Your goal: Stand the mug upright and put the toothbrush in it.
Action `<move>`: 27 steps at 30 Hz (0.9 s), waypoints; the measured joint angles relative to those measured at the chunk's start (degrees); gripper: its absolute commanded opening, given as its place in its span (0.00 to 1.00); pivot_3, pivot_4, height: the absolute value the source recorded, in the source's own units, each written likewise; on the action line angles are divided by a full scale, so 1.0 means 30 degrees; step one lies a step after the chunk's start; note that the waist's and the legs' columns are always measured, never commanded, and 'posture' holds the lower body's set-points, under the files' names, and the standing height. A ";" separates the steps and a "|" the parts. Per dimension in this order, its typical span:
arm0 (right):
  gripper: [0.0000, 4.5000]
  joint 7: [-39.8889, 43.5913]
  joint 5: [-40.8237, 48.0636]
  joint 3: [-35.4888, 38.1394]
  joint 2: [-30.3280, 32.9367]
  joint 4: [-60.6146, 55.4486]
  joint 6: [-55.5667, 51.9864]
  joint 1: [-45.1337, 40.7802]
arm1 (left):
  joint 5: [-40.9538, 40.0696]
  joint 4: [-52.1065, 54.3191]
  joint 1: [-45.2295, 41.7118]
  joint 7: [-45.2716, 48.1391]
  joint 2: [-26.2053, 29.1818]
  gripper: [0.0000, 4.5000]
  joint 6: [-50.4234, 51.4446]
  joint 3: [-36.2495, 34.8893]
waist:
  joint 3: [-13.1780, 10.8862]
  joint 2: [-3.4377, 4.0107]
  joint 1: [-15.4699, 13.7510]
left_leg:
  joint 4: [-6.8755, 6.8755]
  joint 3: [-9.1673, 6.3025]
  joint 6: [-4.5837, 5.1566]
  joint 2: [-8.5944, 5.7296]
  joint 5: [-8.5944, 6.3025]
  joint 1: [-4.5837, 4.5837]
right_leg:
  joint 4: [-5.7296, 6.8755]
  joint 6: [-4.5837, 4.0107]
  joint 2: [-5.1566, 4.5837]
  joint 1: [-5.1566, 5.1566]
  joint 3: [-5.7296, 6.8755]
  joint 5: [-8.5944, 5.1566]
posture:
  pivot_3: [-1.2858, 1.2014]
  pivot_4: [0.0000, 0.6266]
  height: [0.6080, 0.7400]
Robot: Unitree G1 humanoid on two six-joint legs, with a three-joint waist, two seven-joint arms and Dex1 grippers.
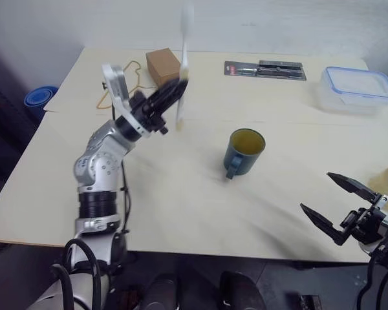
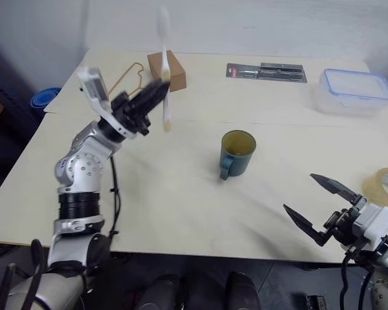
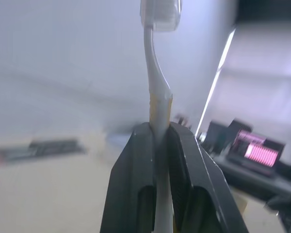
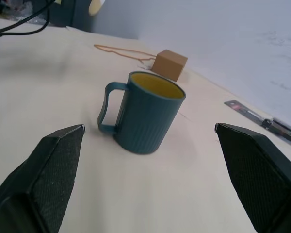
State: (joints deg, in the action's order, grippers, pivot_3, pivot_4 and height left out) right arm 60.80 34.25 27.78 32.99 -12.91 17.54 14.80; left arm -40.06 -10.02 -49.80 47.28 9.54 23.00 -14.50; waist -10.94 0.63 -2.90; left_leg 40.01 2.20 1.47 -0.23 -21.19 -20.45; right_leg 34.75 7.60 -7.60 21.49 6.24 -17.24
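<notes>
Watching: I see both arms over the pale tabletop [image 1: 181, 213] from the head camera.
Left gripper [image 1: 171, 93]: raised above the table, jaws clamped tight on the toothbrush [image 1: 183, 64], which I see pinched between the black fingers [image 3: 136, 179] in the wrist view.
Toothbrush: white, held clear of the table, roughly upright, bristled head [image 3: 160, 12] at the top; it sits up and left of the mug, well apart from it.
Mug [image 1: 244, 152]: dark teal, yellowish inside, standing upright near the table's middle, mouth up, handle [image 4: 106, 109] turned toward the near edge.
Right gripper [image 1: 339, 206]: low at the near right edge, jaws spread wide, gripping nothing; the mug stands beyond and between its fingertips in the wrist view, apart from both.
Far side: brown cardboard box [image 1: 163, 64], thin wire hanger [image 1: 126, 77] beside it, black-and-red packaged tool [image 1: 265, 70], lidded plastic container [image 1: 355, 89].
Right edge: tape roll [image 2: 387, 186].
</notes>
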 measured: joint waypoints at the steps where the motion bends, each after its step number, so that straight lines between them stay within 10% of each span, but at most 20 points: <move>1: 1.00 -0.0146 -0.0118 -0.0003 -0.0083 -0.0027 0.0049 0.0135 | 0.0380 -0.1396 -0.0778 0.0758 -0.0716 0.02 -0.1301 0.0304 | 0.0002 -0.0001 -0.0092 | 0.0004 0.0049 0.0003 -0.0039 0.0002 0.0001 | 0.0000 0.0001 0.0012 -0.0010 0.0016 0.0000 | 0.52 0.24 1.00; 14: 1.00 -0.2770 -0.0800 0.0439 -0.0733 -0.1364 0.0401 0.1364 | 0.4489 -1.5251 -0.4864 0.4784 -0.5279 0.02 -1.2543 0.1971 | -0.0009 -0.0025 0.0233 | -0.0094 0.0257 0.0035 -0.0007 0.0003 -0.0024 | -0.0106 0.0027 0.0037 0.0041 0.0039 0.0015 | 0.52 0.24 1.00; 24: 1.00 -0.3802 -0.1200 0.0346 -0.1080 -0.2387 0.0406 0.1922 | 0.5522 -1.6969 -0.4467 0.6215 -0.5272 0.72 -1.4589 0.2023 | -0.0008 -0.0024 0.0190 | -0.0090 0.0248 0.0044 -0.0007 0.0004 -0.0027 | -0.0106 0.0027 0.0037 0.0041 0.0037 0.0015 | 0.52 0.24 1.00; 27: 1.00 -0.3717 -0.1277 -0.0043 -0.1033 -0.2084 0.0407 0.1120 | 0.5835 -1.5880 -0.3346 0.6444 -0.4330 0.72 -1.4548 0.2193 | -0.0007 -0.0021 0.0394 | -0.0090 0.0244 0.0043 0.0001 0.0005 -0.0023 | -0.0092 0.0026 0.0039 0.0042 0.0035 0.0014 | 0.52 0.24 1.00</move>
State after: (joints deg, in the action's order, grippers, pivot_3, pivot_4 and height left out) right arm 49.65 30.42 27.65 29.89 -19.17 18.76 18.16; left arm -22.56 -57.67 -59.84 66.62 -3.45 -20.64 -7.92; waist -10.96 0.57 -1.72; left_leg 39.74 2.93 1.59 -0.23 -21.18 -20.52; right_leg 34.48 7.67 -7.48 21.61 6.34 -17.20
